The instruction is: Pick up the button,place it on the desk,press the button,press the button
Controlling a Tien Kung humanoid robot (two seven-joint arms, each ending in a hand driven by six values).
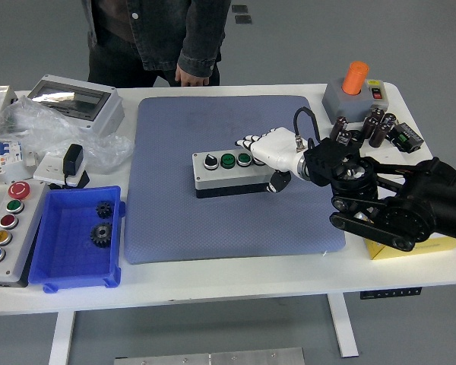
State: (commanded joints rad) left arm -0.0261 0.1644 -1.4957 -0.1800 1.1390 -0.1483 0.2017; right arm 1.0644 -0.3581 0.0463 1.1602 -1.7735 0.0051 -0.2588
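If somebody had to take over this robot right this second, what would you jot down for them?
Right robot hand: fingers extended, holding nothing, lying over the right end of the button box.
Left robot hand: out of view.
Button box: flat on the blue mat, near its middle; black knob and green button uncovered.
Done: box is set down.
Left: I cannot tell whether any press has registered, so treat both presses as open.
A person stands at the table's far side, hands off the table.
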